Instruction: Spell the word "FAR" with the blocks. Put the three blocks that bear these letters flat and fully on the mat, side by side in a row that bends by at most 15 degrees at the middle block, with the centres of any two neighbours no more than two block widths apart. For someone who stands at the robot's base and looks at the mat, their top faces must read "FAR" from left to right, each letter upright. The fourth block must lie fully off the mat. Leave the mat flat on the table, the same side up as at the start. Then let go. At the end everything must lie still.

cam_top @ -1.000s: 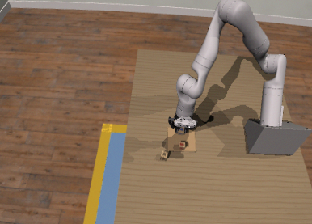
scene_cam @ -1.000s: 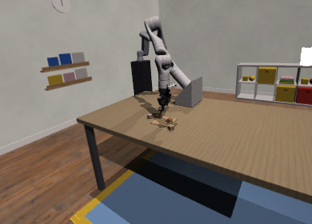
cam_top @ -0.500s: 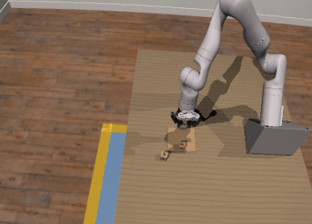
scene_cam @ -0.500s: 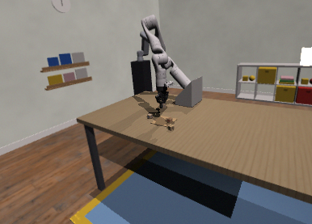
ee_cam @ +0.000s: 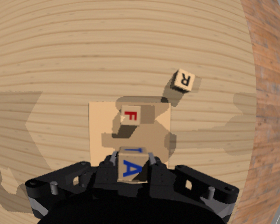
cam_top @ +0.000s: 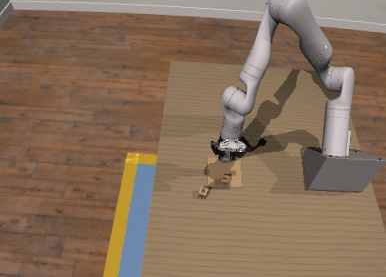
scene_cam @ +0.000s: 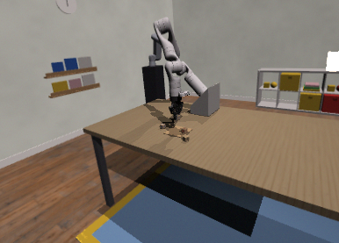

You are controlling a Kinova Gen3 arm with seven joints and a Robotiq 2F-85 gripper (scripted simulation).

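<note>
My gripper (ee_cam: 132, 159) is shut on the block with a blue A (ee_cam: 131, 168) and holds it over one edge of the small tan mat (ee_cam: 128, 131). The block with a red F (ee_cam: 129, 115) lies flat on the mat. The block with a black R (ee_cam: 183, 81) lies on the table off the mat, past one of its corners. In the top view the gripper (cam_top: 228, 153) hangs over the mat (cam_top: 226, 173), with the F block (cam_top: 226, 179) on it and the R block (cam_top: 204, 192) beside it. The gripper's shadow covers part of the mat.
In the exterior view another small block (scene_cam: 162, 126) lies on the table left of the gripper (scene_cam: 174, 117); its letter is too small to read. A grey wedge-shaped box (cam_top: 340, 167) stands by the robot's base. The table's left edge (cam_top: 157, 167) is near.
</note>
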